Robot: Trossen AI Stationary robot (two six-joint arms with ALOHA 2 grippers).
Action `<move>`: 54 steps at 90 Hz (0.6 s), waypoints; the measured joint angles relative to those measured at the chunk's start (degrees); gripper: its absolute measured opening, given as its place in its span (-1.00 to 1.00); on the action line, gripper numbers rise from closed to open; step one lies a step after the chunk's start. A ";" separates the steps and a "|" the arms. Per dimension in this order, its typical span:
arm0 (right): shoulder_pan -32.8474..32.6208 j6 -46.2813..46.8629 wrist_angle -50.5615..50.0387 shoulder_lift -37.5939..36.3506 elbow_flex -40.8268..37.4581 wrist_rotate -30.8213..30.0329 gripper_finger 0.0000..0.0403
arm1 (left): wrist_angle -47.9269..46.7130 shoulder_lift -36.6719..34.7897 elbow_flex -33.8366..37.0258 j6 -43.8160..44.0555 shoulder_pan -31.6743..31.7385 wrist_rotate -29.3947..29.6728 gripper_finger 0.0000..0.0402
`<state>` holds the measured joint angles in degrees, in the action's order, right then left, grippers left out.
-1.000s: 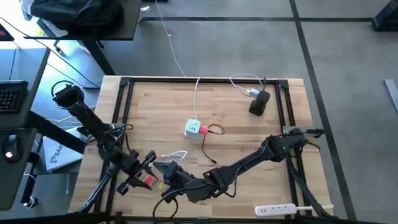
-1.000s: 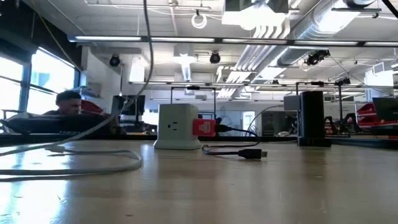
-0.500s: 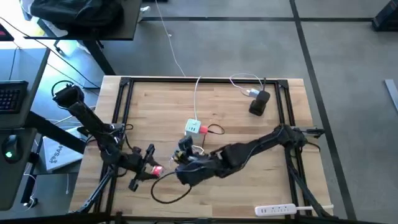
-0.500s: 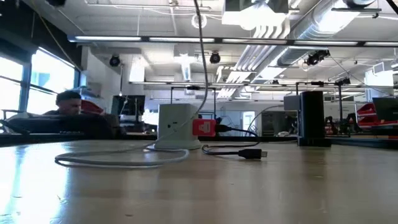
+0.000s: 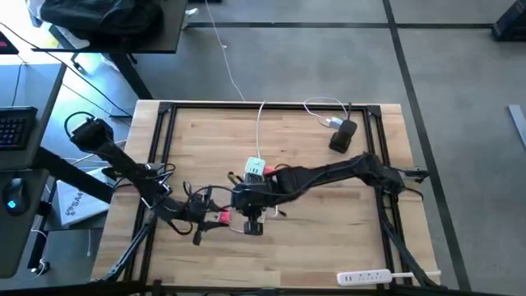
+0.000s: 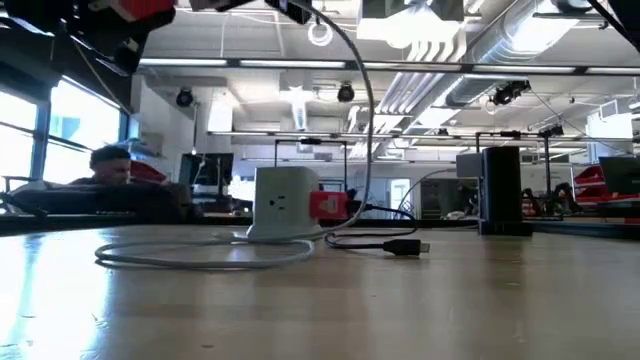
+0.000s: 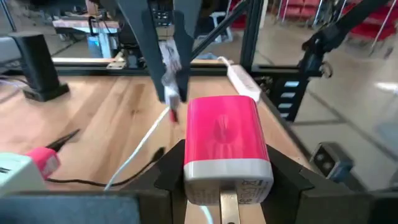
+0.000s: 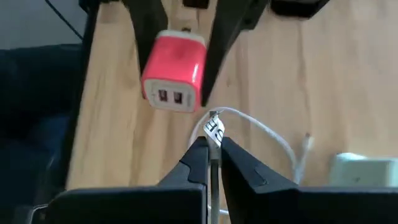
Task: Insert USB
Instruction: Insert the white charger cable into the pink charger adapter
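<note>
USB (image 6: 328,205): red-pink plug, apparently against white cube (image 6: 282,203) side, black cable.

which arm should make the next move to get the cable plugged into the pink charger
Right. The right gripper pinches the white cable's plug, just short of the two ports of the pink charger block; the left gripper only holds that block up.

Charger cube (image 5: 256,168) mid-table, power strip (image 5: 367,277) at near right edge, black stand (image 5: 343,136) far right; both grippers meet just before cube.

Left end effector (image 5: 215,218) clamped, right end effector (image 5: 251,220) pinched, tips facing
</note>
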<state>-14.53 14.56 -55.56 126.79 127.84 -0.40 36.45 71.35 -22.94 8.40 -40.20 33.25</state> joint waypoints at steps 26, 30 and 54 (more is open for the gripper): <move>-0.15 1.99 0.17 0.04 -0.25 -0.25 -1.00 | -3.55 0.07 0.00 -0.62 2.73 -0.95 -0.41; -0.34 1.97 0.72 0.04 -0.25 -0.82 -1.00 | -3.54 0.07 0.00 -1.43 3.01 -0.95 -0.41; -1.04 0.87 2.62 0.05 -0.25 -2.42 -1.00 | -1.56 0.07 0.04 -3.62 3.41 -0.98 -0.41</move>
<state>-15.57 15.43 -52.93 126.84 127.59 -2.82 34.89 71.42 -22.90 4.78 -36.79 32.27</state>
